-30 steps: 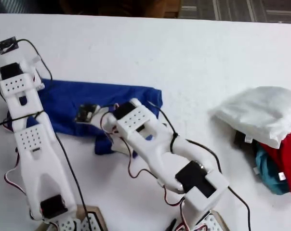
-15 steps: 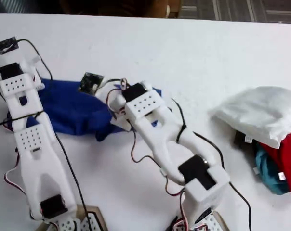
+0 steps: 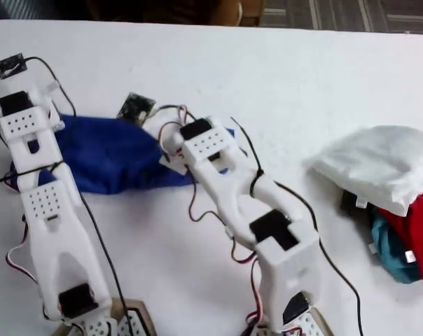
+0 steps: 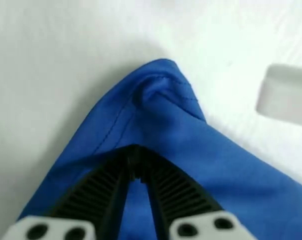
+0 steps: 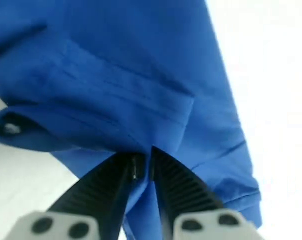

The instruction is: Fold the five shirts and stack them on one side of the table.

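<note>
The white left arm [image 3: 54, 224] lies extended over the left end of the crumpled blue cloth shirt [image 3: 113, 157], and its black ribbed left gripper [image 4: 137, 172] is pinched tight on a fold just behind that shirt's corner. The white right arm [image 3: 246, 203] leans across to the shirt's right end with its wrist bent down. There the right gripper [image 5: 142, 167] is clamped on the fabric's edge.

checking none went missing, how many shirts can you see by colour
blue shirt: 1
white shirt: 1
red shirt: 1
teal shirt: 1
dark cloth, mostly hidden under the white: 1
total: 5
</note>
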Controlling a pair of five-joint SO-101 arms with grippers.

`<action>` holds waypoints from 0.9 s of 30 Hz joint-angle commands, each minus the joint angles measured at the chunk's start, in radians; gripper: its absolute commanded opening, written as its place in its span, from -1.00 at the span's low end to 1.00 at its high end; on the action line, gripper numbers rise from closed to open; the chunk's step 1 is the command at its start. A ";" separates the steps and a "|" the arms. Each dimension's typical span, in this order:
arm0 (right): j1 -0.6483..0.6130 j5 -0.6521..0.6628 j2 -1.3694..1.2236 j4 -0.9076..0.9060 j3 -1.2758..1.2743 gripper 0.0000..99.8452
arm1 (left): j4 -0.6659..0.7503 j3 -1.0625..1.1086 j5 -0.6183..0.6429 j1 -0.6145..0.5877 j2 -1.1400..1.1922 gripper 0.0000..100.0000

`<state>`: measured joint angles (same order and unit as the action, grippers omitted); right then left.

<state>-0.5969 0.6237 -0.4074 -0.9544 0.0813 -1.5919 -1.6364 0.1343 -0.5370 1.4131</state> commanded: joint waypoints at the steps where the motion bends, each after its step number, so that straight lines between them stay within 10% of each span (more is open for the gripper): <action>1: 0.015 -0.003 -0.031 -0.010 0.117 -0.96 | -0.003 -0.021 0.008 0.011 -0.003 -0.95; 13: 0.038 -0.003 -0.237 -0.186 0.462 -0.34 | -0.005 -0.021 0.008 0.011 -0.003 -0.95; 27: 0.059 -0.002 -0.305 -0.479 0.878 -0.33 | -0.018 -0.024 0.008 0.011 -0.003 -0.95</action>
<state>-0.5539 0.6252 -0.7296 -1.3502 0.8577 -1.5980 -1.6364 0.1343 -0.5370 1.4131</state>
